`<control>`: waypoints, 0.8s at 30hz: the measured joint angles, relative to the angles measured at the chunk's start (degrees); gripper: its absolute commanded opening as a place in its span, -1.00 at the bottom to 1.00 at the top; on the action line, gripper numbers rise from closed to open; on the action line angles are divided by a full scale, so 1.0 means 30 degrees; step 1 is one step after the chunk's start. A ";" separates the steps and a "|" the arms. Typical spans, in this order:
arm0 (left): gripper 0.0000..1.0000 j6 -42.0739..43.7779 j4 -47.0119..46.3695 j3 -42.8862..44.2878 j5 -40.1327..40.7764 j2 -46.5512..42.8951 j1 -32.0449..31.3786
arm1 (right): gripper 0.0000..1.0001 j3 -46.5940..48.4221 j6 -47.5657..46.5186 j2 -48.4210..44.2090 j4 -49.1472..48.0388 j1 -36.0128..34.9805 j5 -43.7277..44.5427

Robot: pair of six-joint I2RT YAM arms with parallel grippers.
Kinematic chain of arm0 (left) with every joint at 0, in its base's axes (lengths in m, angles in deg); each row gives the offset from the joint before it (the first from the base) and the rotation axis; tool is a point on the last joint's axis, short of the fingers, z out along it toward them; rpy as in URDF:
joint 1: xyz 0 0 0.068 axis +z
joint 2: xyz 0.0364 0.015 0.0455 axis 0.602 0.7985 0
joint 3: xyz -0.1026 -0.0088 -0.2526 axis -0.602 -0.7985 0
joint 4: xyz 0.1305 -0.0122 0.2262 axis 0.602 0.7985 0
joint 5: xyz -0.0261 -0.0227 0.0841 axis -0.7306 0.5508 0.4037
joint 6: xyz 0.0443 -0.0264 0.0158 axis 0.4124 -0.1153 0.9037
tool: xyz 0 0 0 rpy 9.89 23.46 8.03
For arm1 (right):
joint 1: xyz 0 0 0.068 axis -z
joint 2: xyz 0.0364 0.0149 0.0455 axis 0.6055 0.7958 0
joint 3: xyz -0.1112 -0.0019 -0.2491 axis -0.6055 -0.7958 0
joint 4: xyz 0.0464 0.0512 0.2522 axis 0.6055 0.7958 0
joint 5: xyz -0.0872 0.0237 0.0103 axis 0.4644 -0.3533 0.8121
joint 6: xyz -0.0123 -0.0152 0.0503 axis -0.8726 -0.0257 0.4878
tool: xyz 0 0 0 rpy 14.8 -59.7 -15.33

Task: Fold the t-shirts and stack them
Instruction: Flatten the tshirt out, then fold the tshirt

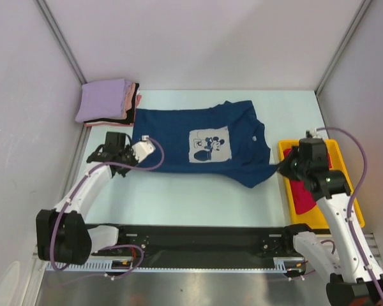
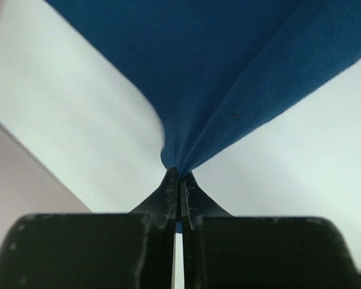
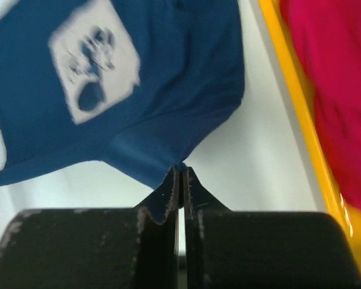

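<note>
The navy blue t-shirt [image 1: 201, 145] with the white cartoon-mouse print lies spread across the middle of the table. My left gripper [image 1: 129, 153] is shut on its left edge; in the left wrist view the blue cloth [image 2: 216, 78] fans out from my pinched tips [image 2: 178, 174]. My right gripper [image 1: 286, 167] is shut on the shirt's right near corner; the right wrist view shows the cloth [image 3: 168, 90] rising from the tips [image 3: 181, 170]. A crimson shirt [image 1: 303, 194] lies in the yellow tray [image 1: 354, 207]. A folded stack with a lavender shirt [image 1: 103, 99] on top sits at the back left.
The yellow tray stands at the table's right edge, beside my right arm; it also shows in the right wrist view [image 3: 295, 102]. White walls close in the back and both sides. The black rail [image 1: 191, 239] holding the arm bases runs along the near edge.
</note>
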 measured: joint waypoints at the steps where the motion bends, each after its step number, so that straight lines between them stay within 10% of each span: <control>1: -0.99 0.0124 0.0561 -0.0568 0.0000 -0.0423 0.0000 | -1.00 -0.0554 0.0590 -0.0444 0.0867 -0.0240 0.0153; 13: -0.96 0.2076 0.5632 -0.4189 -0.0131 -0.4575 0.0000 | -1.00 -0.2710 0.3920 -0.0918 0.5581 -0.2521 0.0510; 24: -0.88 0.1158 0.0954 -0.1894 0.0459 0.1676 0.0219 | -1.00 0.0721 -0.0262 0.9908 -0.2055 -0.2506 0.0940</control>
